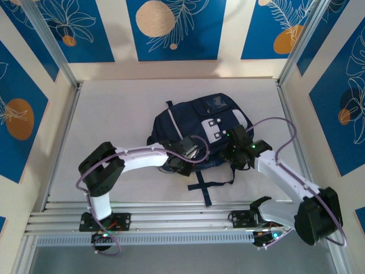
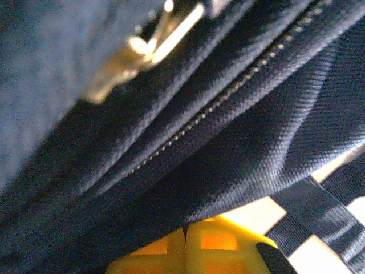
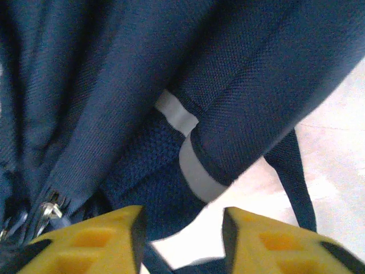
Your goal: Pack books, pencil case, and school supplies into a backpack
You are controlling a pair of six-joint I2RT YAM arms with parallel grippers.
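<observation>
1. Backpack point(image 1: 197, 128) lies flat in the middle of the table point(image 1: 114, 114), grey patches point(image 1: 215, 128) facing up and straps point(image 1: 206, 185) trailing toward the arm bases.
2. Left gripper point(image 2: 185, 240) is at the bag's near-left edge. Its yellow fingers point(image 2: 222, 242) are pressed together, tips tucked under a fold of navy fabric. Cannot tell whether cloth is pinched between them.
3. Left wrist view: a line of zipper teeth point(image 2: 228, 94) runs diagonally, with a metal pull point(image 2: 142, 48) above it.
4. Right gripper point(image 3: 182, 228) is at the near-right edge with its fingers apart. The bag's mesh edge and pale stripe point(image 3: 188, 154) are just above the gap.
</observation>
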